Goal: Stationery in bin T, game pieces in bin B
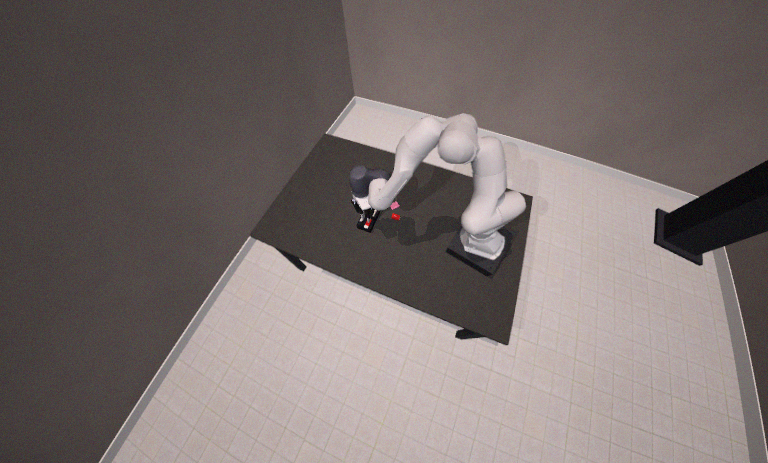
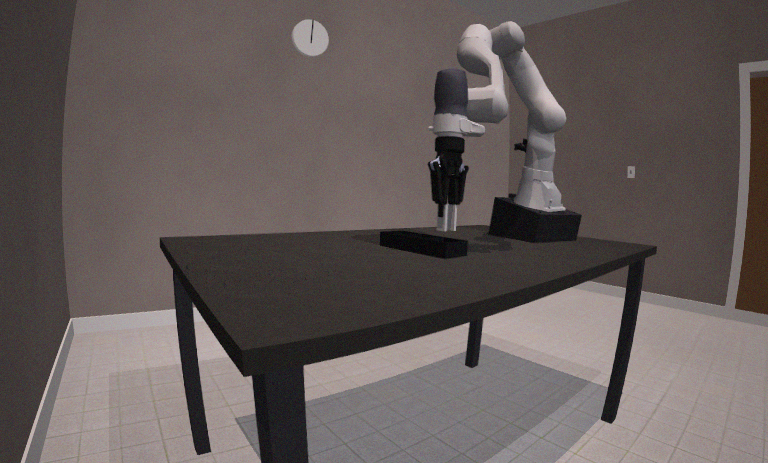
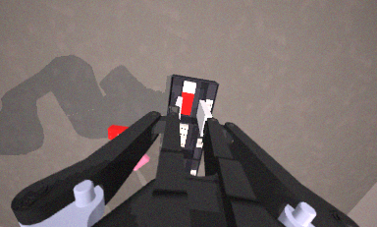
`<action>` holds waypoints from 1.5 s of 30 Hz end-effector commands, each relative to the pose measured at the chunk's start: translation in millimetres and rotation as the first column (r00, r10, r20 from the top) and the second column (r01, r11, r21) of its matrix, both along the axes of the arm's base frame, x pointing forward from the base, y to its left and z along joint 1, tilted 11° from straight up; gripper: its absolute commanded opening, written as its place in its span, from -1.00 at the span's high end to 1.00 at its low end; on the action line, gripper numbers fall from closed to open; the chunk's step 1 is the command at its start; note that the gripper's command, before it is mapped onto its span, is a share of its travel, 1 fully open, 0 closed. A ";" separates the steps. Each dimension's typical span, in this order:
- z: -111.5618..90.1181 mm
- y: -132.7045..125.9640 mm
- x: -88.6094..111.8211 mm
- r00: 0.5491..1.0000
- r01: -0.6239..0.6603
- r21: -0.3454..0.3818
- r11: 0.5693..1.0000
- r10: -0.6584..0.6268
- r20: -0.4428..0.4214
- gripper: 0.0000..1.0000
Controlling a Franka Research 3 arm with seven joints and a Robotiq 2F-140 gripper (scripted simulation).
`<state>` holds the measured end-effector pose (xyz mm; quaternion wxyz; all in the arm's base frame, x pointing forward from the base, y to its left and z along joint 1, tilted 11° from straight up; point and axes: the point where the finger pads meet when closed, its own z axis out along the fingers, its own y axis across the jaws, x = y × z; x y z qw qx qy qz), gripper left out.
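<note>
With our gripper (image 1: 368,214) (image 2: 446,219) (image 3: 189,106) narrowly parted, holding nothing visible, we should clear the black bin (image 1: 360,226) (image 2: 421,244) (image 3: 196,79) vertically, then widen above the red piece (image 1: 395,216) (image 3: 117,132), left in the wrist view.

The table (image 1: 317,209) (image 2: 283,283) (image 3: 295,85) is dark and flat, and on it stands a long black box (image 1: 359,226) (image 2: 419,243) (image 3: 194,79). Near this box, on one same side, there lie a small red piece (image 1: 395,216) (image 3: 117,132) and a small pink piece (image 1: 394,205) (image 3: 141,162), apart from it. On this side also, well apart from the box, stands a black block (image 1: 468,262) (image 2: 509,223).
</note>
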<state>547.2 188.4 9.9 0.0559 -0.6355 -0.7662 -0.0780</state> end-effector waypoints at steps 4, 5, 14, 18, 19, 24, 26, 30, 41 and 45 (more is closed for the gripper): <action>-1.0 -0.3 -2.1 1.000 -0.007 -0.001 1.000 0.007 -0.004 0.64; -1.0 -0.3 -2.1 1.000 -0.007 -0.001 1.000 0.007 -0.004 0.64; -1.0 -0.3 -2.1 1.000 -0.007 -0.001 1.000 0.007 -0.004 0.64; -1.0 -0.3 -2.1 1.000 -0.007 -0.001 1.000 0.007 -0.004 0.64; -1.0 -0.3 -2.1 1.000 -0.007 -0.001 1.000 0.007 -0.004 0.64; -1.0 -0.3 -2.1 1.000 -0.007 -0.001 1.000 0.007 -0.004 0.64; -1.0 -0.3 -2.1 1.000 -0.007 -0.001 1.000 0.007 -0.004 0.64; -1.1 -1.1 -4.0 1.000 -0.007 -0.001 1.000 0.007 -0.004 0.64; -10.1 -63.7 -25.2 0.958 0.278 -0.011 0.961 -0.278 -0.065 0.33; -14.6 -95.0 -35.8 0.907 0.410 -0.024 0.912 -0.411 -0.095 0.33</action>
